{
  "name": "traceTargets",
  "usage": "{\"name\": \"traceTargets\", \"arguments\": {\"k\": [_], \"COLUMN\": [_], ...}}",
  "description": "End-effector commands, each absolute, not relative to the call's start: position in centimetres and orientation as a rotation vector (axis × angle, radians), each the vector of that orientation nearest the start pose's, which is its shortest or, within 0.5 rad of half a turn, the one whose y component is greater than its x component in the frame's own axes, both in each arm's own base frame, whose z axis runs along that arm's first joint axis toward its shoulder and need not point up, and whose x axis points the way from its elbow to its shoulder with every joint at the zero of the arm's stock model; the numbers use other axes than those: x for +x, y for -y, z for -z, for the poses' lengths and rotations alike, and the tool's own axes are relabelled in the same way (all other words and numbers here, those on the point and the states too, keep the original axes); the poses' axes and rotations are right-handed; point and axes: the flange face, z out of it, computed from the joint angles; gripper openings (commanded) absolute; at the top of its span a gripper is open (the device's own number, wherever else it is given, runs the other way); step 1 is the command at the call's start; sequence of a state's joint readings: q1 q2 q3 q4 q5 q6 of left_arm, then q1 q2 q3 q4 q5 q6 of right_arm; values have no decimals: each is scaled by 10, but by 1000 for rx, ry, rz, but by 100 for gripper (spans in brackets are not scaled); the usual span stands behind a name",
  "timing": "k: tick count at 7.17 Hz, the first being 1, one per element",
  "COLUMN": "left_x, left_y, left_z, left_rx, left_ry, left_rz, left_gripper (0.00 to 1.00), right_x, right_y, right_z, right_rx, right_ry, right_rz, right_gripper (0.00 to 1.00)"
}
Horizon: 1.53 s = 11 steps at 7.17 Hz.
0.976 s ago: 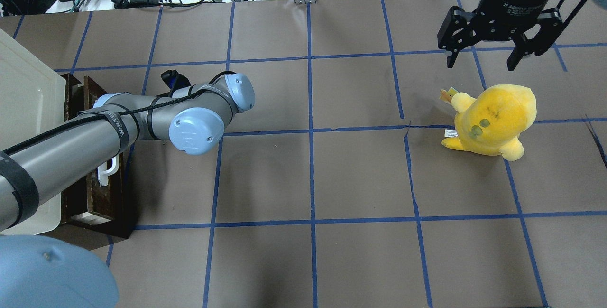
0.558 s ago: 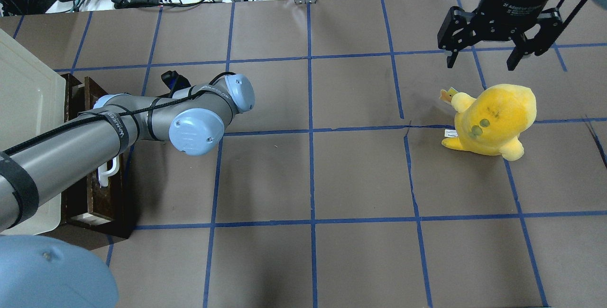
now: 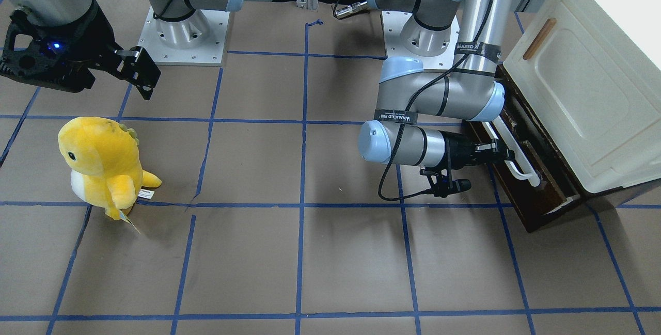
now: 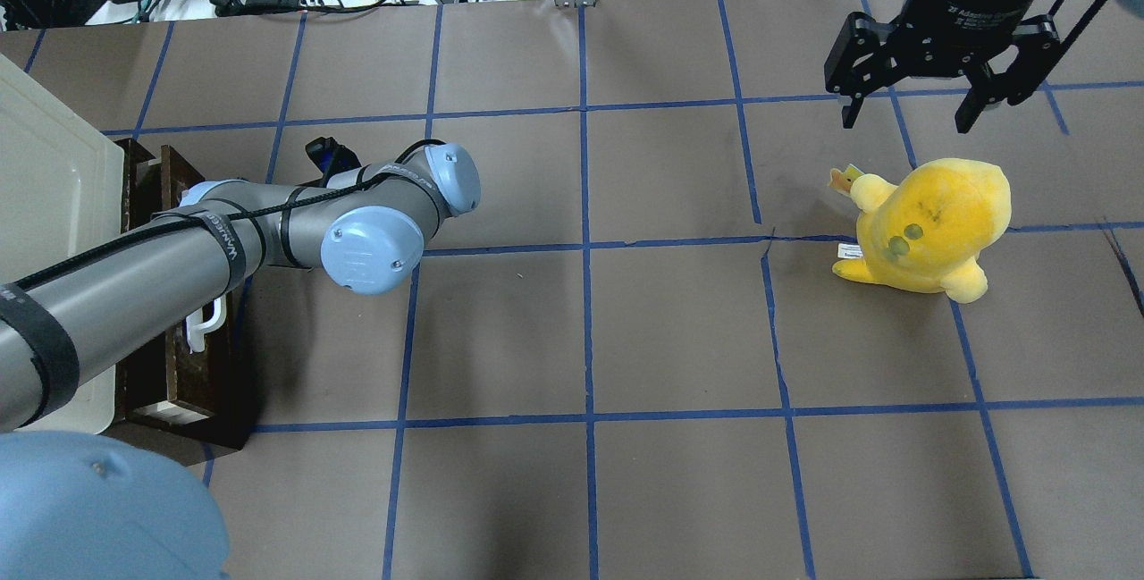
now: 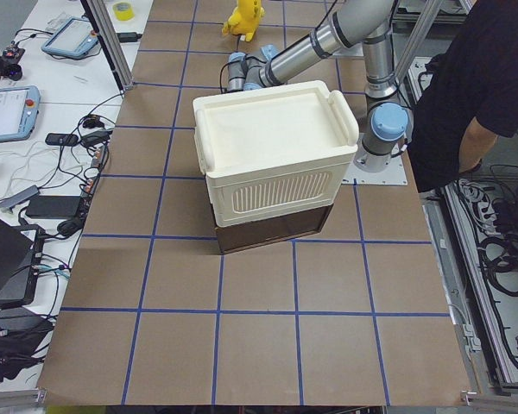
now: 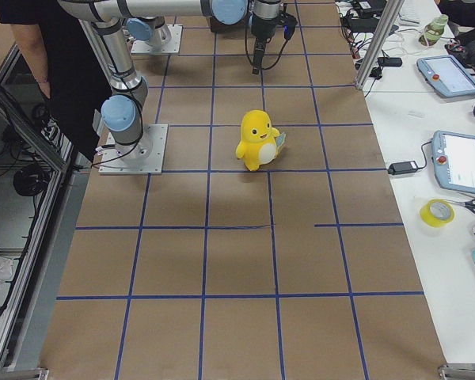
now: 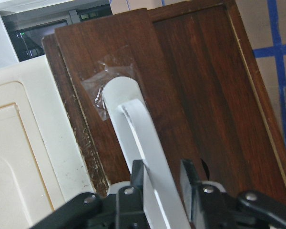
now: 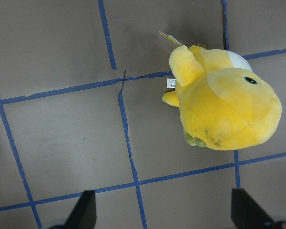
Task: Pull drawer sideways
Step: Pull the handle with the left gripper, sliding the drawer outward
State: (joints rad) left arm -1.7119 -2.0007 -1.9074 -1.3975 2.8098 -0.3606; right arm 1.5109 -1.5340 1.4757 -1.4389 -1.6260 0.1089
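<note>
Brown paper with blue tape lines covers the table [image 4: 626,339]. The left gripper [image 7: 161,177] is pinched narrow on the white handle [image 7: 131,124] of the drawer [image 3: 532,206]. Its dark front lies just beyond the fingertips, under the cream cabinet [image 3: 583,92]. I judge the pull has only begun: the drawer stands out a little, so next comes a straight draw sideways. What is inside, I cannot tell. The right gripper [image 4: 912,106] hangs wide open above a yellow plush [image 4: 929,222].

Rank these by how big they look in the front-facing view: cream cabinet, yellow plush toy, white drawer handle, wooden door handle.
1. cream cabinet, though the frame cuts part of it off
2. yellow plush toy
3. white drawer handle
4. wooden door handle, much shorter than the white one
</note>
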Motion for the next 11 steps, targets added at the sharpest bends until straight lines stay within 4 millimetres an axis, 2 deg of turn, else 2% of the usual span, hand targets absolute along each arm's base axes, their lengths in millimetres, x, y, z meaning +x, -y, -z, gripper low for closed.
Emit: {"name": "traceTargets", "arguments": {"k": [1, 2, 9, 11], "left_x": [-113, -113, -115, -126], "left_y": [515, 515, 518, 516], "left_z": [-195, -194, -196, -196], "left_rx": [193, 194, 202, 218], "left_ry": [-1840, -1840, -1841, -1839], "left_rz": [-212, -214, -207, -190], "left_gripper": [25, 20, 20, 20], "right_x": [97, 98, 98, 97], "right_y": [506, 506, 506, 506], "right_z": [-504, -504, -504, -504], "right_rx": [269, 266, 266, 269], "right_ry": [-3185, -3185, -3185, -3185], "right_rz": [-116, -116, -116, -116], "right_gripper": [100, 100, 100, 100]}}
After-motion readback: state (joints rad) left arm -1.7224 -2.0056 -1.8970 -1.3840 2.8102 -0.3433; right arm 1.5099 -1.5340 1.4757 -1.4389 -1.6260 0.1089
